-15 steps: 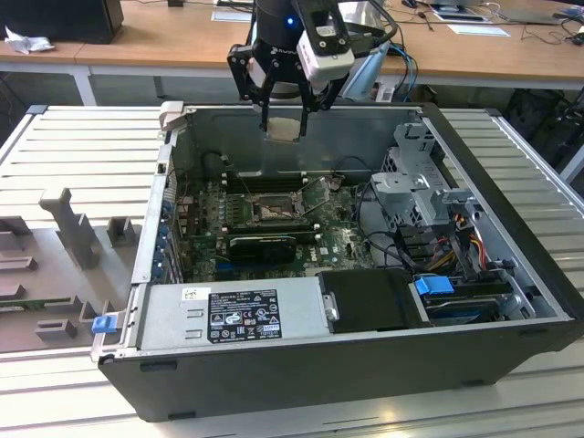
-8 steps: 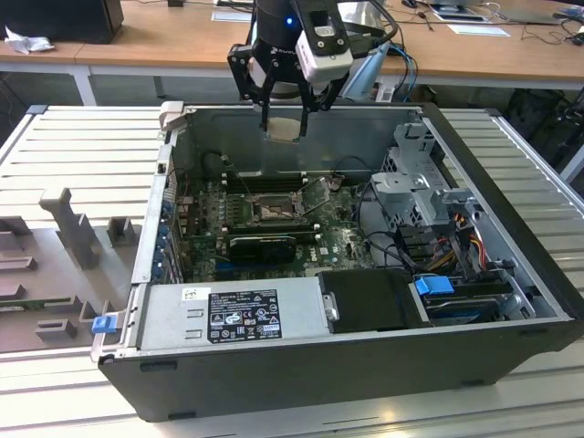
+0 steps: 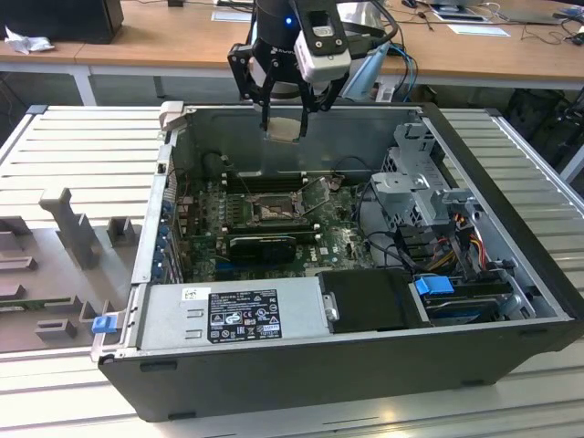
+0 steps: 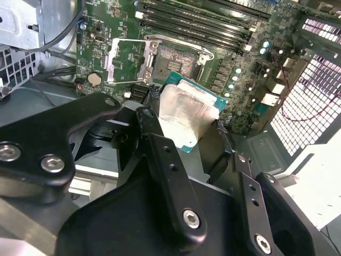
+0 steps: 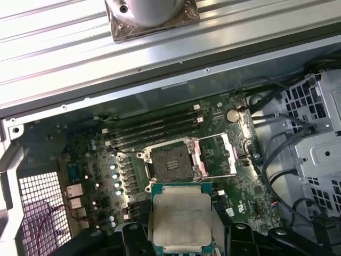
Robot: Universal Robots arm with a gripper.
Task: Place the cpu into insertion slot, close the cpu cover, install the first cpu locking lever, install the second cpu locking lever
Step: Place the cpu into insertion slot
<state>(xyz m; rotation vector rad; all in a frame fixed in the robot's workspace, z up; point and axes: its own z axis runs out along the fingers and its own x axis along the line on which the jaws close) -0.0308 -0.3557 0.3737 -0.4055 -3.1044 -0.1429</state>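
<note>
Your claw grips the cpu flat, high above the slot (cover lying open), seemingly level to match it.

The cpu is a flat grey square with a green edge. It sits between the black fingers of the gripper. They seem to pinch it from both sides, though just their tips can be seen. The chip is held up over the green board. Near it on the board is the insertion slot, a dark square with a shiny rim, lying open. The cpu cover is swung back and rests right beside the slot. Long black memory slots run along the slot's far side. A round silver battery sits near the cover. Black cables bend past a grey metal cage.
</note>
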